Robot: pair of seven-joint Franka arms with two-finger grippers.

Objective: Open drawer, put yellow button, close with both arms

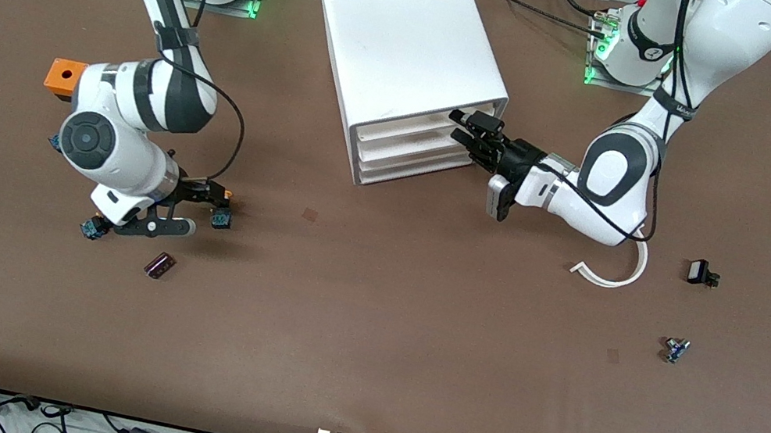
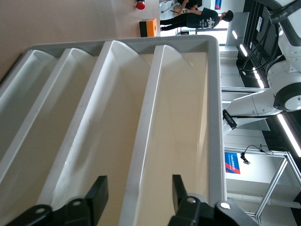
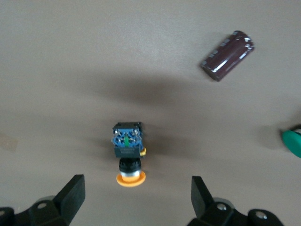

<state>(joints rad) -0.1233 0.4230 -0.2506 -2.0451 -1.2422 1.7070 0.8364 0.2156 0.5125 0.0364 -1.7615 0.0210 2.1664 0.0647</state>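
two arms work over the brown tabletop [image 1: 364,340]. from the front, the left gripper [image 1: 466,129] is at the white cabinet [image 1: 406,53], its jaws at the top drawer [image 1: 408,133]. the right gripper [image 1: 197,207] hangs over the yellow button [image 1: 222,207]. in the left wrist view, the jaws stand apart, one on each side of the drawer's front edge, not squeezing it. in the right wrist view, the jaws are wide apart, and the yellow button lies between them on the tabletop, untouched.
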